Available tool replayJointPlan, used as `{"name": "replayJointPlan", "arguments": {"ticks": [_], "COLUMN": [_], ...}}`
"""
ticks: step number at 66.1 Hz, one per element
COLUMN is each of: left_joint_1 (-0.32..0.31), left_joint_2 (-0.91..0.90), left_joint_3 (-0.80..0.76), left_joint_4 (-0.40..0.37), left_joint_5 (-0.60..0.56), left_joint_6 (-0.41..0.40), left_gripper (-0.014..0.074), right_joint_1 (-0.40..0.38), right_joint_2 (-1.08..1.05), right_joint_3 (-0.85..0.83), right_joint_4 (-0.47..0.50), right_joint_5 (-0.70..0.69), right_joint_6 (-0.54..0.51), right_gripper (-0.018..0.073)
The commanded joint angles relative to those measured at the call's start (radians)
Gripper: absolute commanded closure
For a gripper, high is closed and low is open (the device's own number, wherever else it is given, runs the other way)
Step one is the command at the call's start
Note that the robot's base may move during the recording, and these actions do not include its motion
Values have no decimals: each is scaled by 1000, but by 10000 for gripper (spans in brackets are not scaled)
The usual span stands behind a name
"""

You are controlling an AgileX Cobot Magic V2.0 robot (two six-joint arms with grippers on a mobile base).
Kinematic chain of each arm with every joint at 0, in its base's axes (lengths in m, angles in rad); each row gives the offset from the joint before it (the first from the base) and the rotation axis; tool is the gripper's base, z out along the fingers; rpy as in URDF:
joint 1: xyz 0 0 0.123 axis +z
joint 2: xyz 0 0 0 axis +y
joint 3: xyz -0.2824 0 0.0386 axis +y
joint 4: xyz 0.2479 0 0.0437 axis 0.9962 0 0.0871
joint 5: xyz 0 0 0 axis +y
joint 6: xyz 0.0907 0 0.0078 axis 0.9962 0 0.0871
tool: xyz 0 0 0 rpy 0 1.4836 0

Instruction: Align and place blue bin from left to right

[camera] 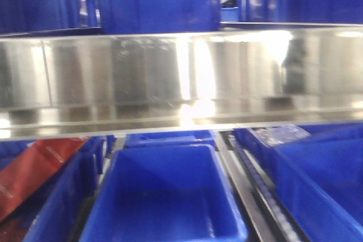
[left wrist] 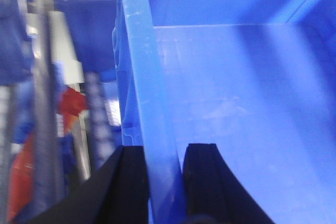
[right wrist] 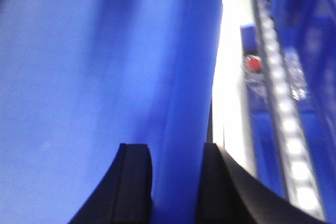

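The left gripper pinches the left wall of the bin, one black finger outside the wall and the other inside, both pressed to the plastic. The right gripper clamps the opposite wall the same way, with the bin's pale interior to its left. The bin is thus held between the two arms. In the front view a bright-blue strip that looks like its rim runs along the top edge, above the shiny steel shelf front. Beyond the left gripper stand a blurred steel post and something red. Right of the right gripper runs a roller track. Under the shelf sits a small tub, with a red packet to its left.
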State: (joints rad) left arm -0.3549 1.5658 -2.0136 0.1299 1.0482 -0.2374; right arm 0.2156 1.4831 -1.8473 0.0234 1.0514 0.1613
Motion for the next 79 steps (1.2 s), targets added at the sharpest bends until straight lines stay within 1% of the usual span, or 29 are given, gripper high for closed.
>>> {"name": "replayJointPlan", "arguments": {"ticks": [1,79], "left_joint_1": [-1,-1], "left_joint_2": [-13,-13], "left_joint_3": [-16,-16], "left_joint_4": [34,34], "left_joint_5": [-80,-80], "left_joint_6": [15,15], "left_gripper": [708,708], "right_joint_1": [4,4], "right_joint_2": [-28,-28], "right_joint_3": [-17,-17], "right_joint_4": [12,12], "right_joint_5": [-96,-96], "right_joint_6": [-20,-20], "right_gripper": [627,627]}}
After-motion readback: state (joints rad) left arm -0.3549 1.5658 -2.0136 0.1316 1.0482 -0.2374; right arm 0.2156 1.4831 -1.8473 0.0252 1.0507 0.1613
